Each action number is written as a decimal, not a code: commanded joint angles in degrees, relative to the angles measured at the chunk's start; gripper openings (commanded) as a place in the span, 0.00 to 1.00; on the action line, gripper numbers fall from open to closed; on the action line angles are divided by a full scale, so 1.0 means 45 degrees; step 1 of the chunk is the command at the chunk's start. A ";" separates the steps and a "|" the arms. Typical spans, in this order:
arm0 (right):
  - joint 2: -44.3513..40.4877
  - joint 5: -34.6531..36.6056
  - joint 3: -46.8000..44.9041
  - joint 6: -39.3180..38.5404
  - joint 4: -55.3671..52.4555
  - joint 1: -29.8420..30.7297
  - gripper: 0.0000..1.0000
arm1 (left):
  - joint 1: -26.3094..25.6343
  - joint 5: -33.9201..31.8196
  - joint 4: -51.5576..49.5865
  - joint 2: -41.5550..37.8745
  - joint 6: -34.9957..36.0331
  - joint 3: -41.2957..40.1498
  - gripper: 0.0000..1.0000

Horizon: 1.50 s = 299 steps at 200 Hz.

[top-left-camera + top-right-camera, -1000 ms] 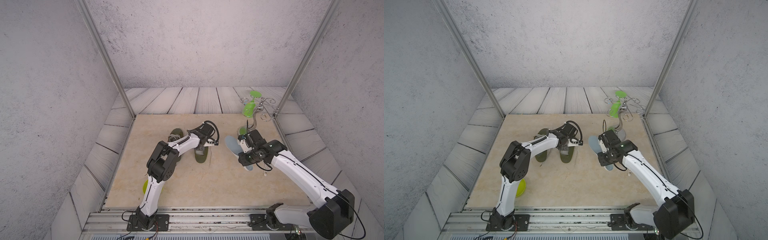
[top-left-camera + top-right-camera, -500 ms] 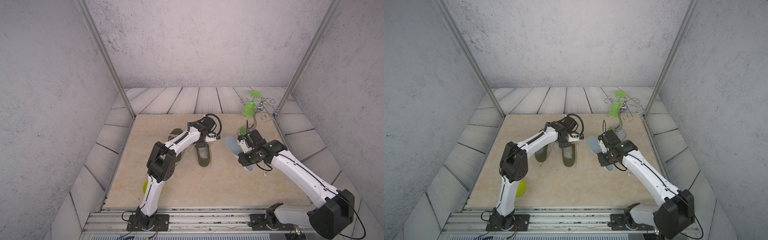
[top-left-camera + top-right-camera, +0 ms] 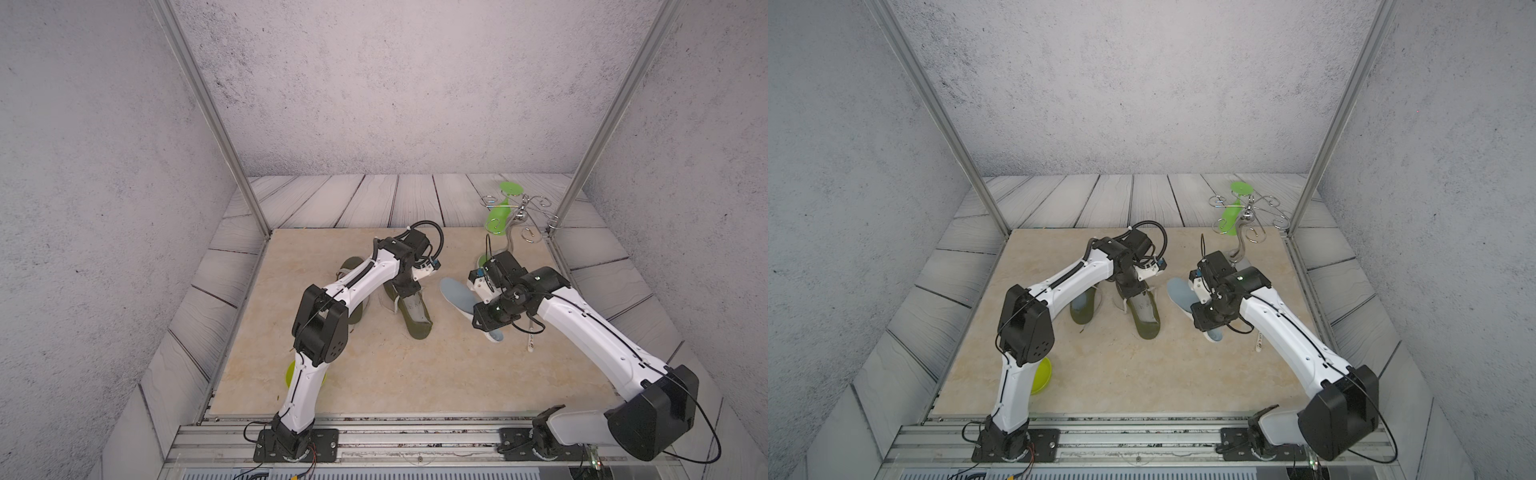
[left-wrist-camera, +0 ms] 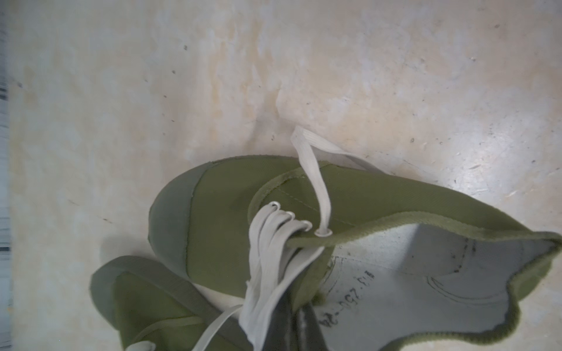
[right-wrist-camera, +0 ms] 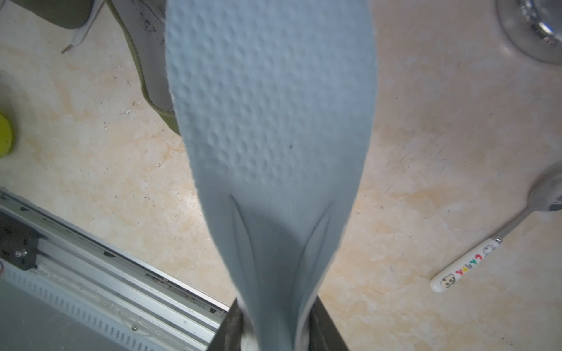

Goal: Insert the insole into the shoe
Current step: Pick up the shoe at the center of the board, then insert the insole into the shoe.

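Hidden: in both top views the left arm covers the toe of the olive canvas shoe and most of the second shoe. A yellow-green bowl at 7 o'clock on the desk is half covered by the same arm. The right wrist view cuts off the spoon at its bowl.
Writing: the grey lining of the shoe has stamped digits, with 250 readable among them. The white spoon handle has coloured letters and small cartoon faces, and the word is not clear.
Left pincer: clenched on the shoe's laced edge, with the white laces bunched at its dark fingers.
Right pincer: grasping the pale blue insole by its narrow heel end.
Insole: held above the desk at 3 o'clock of the shoe, outside it, with the dimpled forefoot pointing to 11 o'clock.
Shoe: lies on the desk with its heel towards 5 o'clock and its mouth pulled open.
Spoon: lies on the desk at 4 o'clock of the insole.
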 commanded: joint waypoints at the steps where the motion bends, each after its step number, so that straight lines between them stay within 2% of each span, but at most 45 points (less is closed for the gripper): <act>1: 0.0053 -0.0670 0.0244 0.0207 -0.0608 -0.0023 0.33 | 0.0060 0.0551 0.2209 -0.1619 -0.1027 -0.1338 0.00; 14: -0.0071 -0.0333 0.0300 0.0190 -0.0629 -0.0025 0.33 | -0.0084 -0.1271 0.2170 -0.1897 -0.0874 -0.1757 0.00; 24: -0.0097 -0.0207 0.0373 0.0139 -0.0646 -0.0043 0.33 | -0.0087 -0.2146 0.1777 -0.2014 -0.0808 -0.1783 0.00; 52: 0.0237 -0.0304 0.0657 0.0090 -0.0643 -0.0031 0.33 | -0.0009 -0.2375 0.1887 -0.2459 -0.0075 -0.2772 0.00; 73: 0.0625 -0.0321 0.1006 -0.0003 -0.0979 -0.0029 0.33 | 0.0011 -0.1852 0.2194 -0.2674 -0.0250 -0.3422 0.00; 84: 0.0816 -0.0331 0.1277 -0.0045 -0.1243 -0.0026 0.33 | 0.0064 -0.1124 0.2535 -0.2877 -0.0553 -0.3797 0.00; 127: 0.0933 0.1122 0.1954 -0.0288 -0.2066 -0.0038 0.32 | 0.0061 0.0709 0.4714 -0.3796 -0.2573 -0.5014 0.00; 161: 0.1085 0.0129 0.2005 -0.0360 -0.2469 0.0033 0.32 | 0.0030 0.1282 0.4684 -0.3525 -0.3167 -0.4869 0.00; 194: 0.1238 -0.0680 0.1751 0.0090 -0.2134 0.0277 0.31 | 0.0069 0.2602 0.4765 -0.3540 -0.3666 -0.4780 0.00; 224: 0.1541 -0.1741 0.1530 0.0713 -0.1572 0.0769 0.31 | 0.0050 0.2433 0.4763 -0.3394 -0.3421 -0.4891 0.00; 256: 0.1859 -0.3450 0.0429 0.1370 0.0225 0.0826 0.31 | 0.0030 0.1857 0.3780 -0.2987 -0.3565 -0.4391 0.00; 299: 0.2459 -0.3786 0.0635 0.1297 0.0062 0.0925 0.31 | -0.0213 0.1224 0.3709 -0.2805 -0.3472 -0.4382 0.00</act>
